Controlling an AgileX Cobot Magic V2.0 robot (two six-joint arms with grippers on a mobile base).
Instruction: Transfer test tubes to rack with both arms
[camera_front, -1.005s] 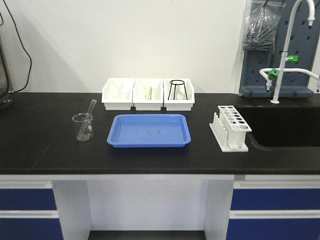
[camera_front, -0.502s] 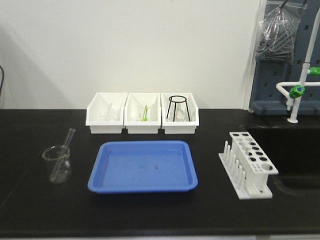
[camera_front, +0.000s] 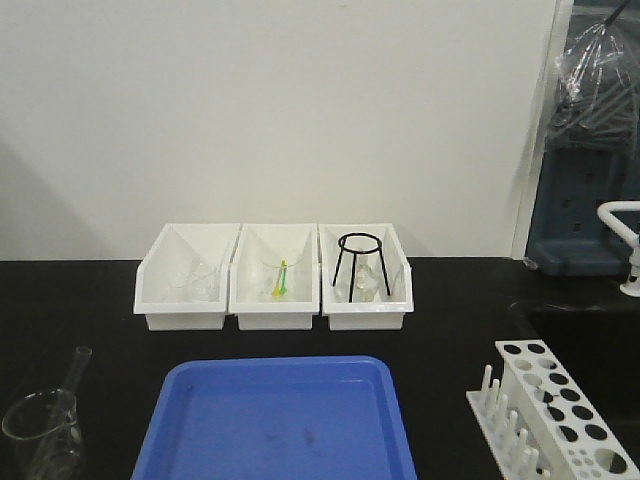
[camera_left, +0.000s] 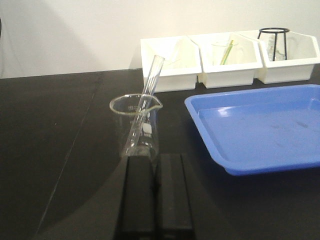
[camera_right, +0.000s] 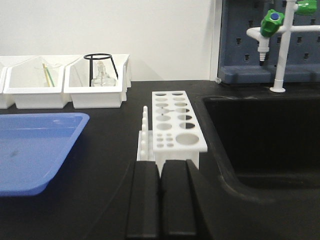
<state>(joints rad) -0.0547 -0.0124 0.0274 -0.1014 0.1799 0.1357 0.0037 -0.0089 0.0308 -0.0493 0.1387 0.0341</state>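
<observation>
A clear test tube (camera_left: 148, 95) leans inside a glass beaker (camera_left: 136, 127) on the black counter; both show at the lower left of the front view, test tube (camera_front: 75, 368) and beaker (camera_front: 42, 435). My left gripper (camera_left: 154, 162) sits shut just in front of the beaker, holding nothing. The white rack (camera_right: 176, 125) with round holes stands beside the sink, also at the lower right of the front view as the rack (camera_front: 558, 415). My right gripper (camera_right: 160, 167) is shut right before the rack, with nothing in it.
A blue tray (camera_front: 275, 425) lies mid-counter. Three white bins (camera_front: 272, 290) line the back wall, one holding a black wire stand (camera_front: 360, 262). A sink basin (camera_right: 265, 135) drops off right of the rack, with a white tap (camera_right: 282, 45) behind it.
The front view has moved closer to the counter and risen: bins, tray, beaker and rack all appear larger and lower in frame. Nothing on the counter has shifted.
</observation>
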